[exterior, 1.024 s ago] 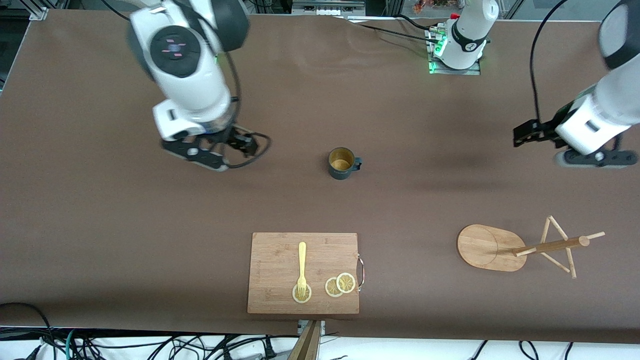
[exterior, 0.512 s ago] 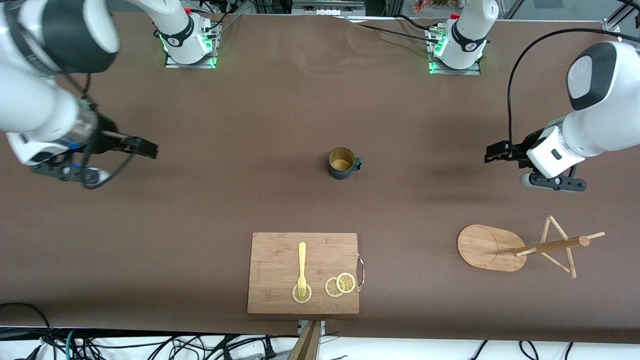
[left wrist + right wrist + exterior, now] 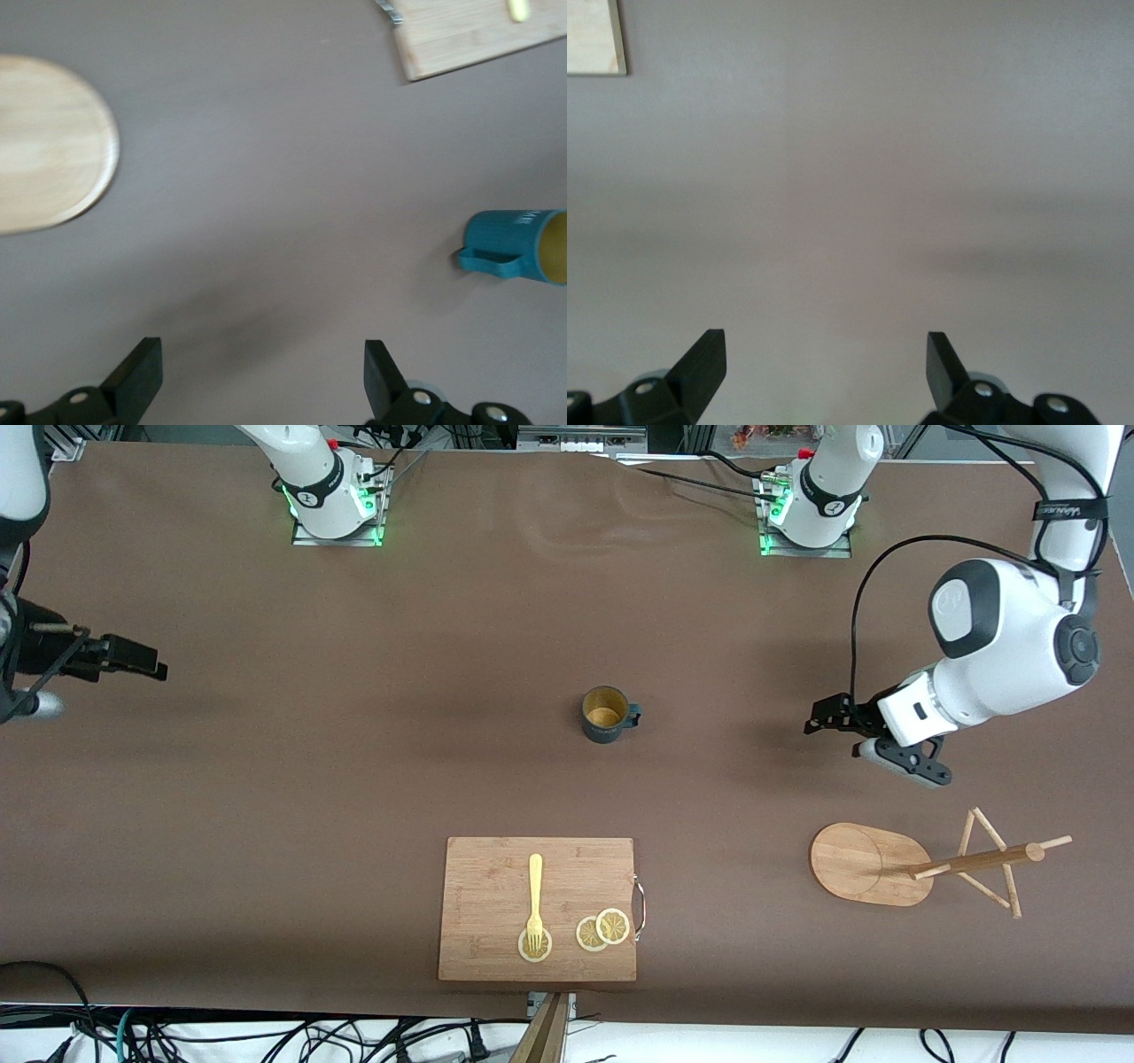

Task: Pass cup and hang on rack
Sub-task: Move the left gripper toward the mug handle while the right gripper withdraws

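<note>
The dark teal cup (image 3: 607, 715) stands upright in the middle of the table, its handle toward the left arm's end. It also shows in the left wrist view (image 3: 518, 246). The bamboo rack (image 3: 864, 864) stands toward the left arm's end, and its oval base shows in the left wrist view (image 3: 44, 146). My left gripper (image 3: 904, 766) is open and empty over bare table between cup and rack, seen wide open in its wrist view (image 3: 263, 372). My right gripper (image 3: 120, 667) is open and empty over bare table at the right arm's end (image 3: 824, 367).
A rectangular wooden cutting board (image 3: 538, 908) lies nearer the front camera than the cup, with a yellow fork (image 3: 535, 899) and lemon slices (image 3: 602, 930) on it. Its corner shows in the right wrist view (image 3: 594, 35) and in the left wrist view (image 3: 478, 35).
The right arm swung away from beside the cup out to the right arm's end of the table. The left arm moved in toward the cup. The cup has not moved.
</note>
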Action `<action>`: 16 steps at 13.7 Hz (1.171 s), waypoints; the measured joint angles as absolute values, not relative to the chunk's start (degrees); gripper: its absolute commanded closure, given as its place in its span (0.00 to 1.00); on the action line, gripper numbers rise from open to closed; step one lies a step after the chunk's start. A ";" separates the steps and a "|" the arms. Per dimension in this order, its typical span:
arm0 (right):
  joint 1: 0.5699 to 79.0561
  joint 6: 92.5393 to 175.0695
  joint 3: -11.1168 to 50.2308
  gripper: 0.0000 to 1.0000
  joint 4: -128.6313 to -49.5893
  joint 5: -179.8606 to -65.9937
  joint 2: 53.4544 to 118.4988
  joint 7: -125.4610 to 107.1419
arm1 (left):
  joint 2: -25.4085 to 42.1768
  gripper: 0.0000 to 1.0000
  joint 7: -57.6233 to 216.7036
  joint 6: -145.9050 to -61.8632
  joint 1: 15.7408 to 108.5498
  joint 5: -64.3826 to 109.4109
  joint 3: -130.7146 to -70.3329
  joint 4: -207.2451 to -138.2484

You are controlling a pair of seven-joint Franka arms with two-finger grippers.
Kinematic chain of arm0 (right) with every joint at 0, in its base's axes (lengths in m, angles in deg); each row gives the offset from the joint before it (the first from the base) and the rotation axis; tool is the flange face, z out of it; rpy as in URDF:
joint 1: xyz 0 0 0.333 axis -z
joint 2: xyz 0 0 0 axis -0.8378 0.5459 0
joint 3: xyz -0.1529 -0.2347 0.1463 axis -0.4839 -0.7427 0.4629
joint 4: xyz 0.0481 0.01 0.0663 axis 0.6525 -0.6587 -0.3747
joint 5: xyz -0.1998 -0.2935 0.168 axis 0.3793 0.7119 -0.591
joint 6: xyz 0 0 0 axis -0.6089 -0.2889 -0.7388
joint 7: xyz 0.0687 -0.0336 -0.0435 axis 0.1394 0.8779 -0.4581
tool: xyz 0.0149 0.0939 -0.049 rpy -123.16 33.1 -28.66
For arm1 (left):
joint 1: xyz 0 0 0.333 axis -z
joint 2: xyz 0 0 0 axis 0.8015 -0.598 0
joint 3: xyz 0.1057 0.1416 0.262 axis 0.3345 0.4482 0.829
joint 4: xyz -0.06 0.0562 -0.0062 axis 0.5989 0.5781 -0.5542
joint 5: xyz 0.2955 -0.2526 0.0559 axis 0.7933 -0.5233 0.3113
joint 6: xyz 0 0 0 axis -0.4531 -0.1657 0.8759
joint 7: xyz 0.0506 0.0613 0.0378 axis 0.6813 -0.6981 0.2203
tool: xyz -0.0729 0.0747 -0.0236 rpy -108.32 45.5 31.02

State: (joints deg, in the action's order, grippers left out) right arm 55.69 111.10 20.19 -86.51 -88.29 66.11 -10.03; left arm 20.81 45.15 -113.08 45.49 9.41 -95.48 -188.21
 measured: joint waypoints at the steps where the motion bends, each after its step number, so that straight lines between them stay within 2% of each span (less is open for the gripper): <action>1: 56.36 111.61 21.52 0.00 -89.21 -87.87 64.14 -9.33 | 20.10 0.00 41.08 -114.80 44.20 6.47 -97.25 -189.11; 3: 57.55 113.03 21.83 0.00 -92.03 -87.50 62.46 -8.85 | 18.63 0.00 31.31 -116.92 41.74 0.30 -99.80 -190.72; 10: 61.31 114.64 18.71 0.00 -92.21 -89.76 62.40 -9.33 | 12.75 0.00 -3.83 -119.82 38.43 -15.49 -105.06 -194.36; 16: 61.18 114.78 21.69 0.00 -90.30 -88.66 61.93 -9.26 | 6.24 0.00 -29.46 -120.40 38.30 -26.09 -108.82 -194.39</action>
